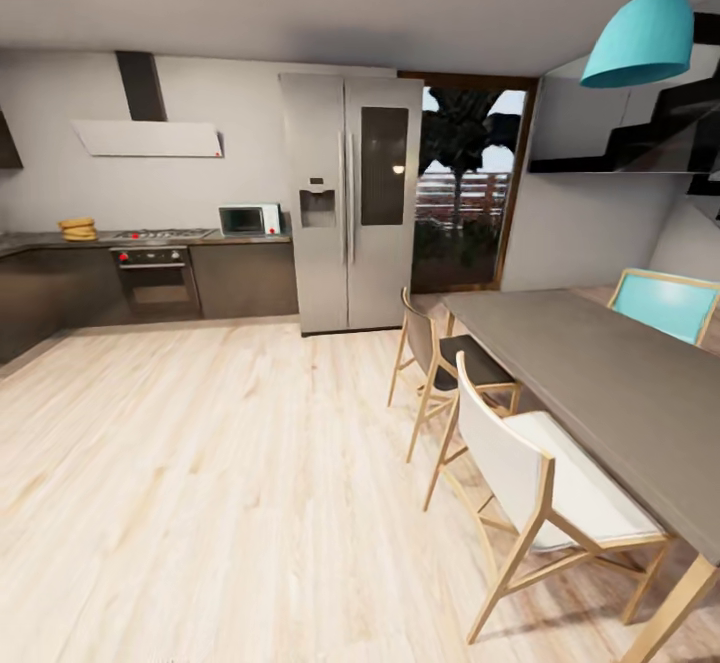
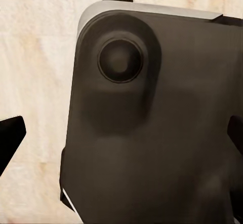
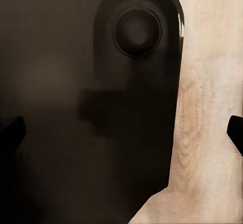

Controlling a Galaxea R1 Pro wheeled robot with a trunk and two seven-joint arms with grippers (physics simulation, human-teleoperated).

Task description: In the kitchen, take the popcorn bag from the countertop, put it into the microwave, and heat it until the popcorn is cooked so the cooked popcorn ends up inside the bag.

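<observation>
Far across the room, the popcorn bag [image 1: 77, 229], a squat mustard-tan sack, stands on the countertop [image 1: 40, 241] at the left. The microwave [image 1: 250, 219], a small pale box with a dark glass door, sits further right on the same countertop, beside the fridge. No popcorn can be made out at this distance. In the left wrist view my left gripper [image 2: 121, 138] is open, its dark fingertips [image 2: 10, 142] wide apart over the robot's dark body and wood floor. My right gripper [image 3: 121, 133] is open in the same way, with nothing between its fingertips [image 3: 235, 133].
A gas hob and black oven [image 1: 157, 281] lie between bag and microwave, under a white hood [image 1: 148, 137]. A steel fridge [image 1: 350, 198] stands right of the microwave. The grey dining table [image 1: 620, 393] with chairs [image 1: 530, 483] is near on the right. Light wood floor [image 1: 200, 463] stretches toward the counter.
</observation>
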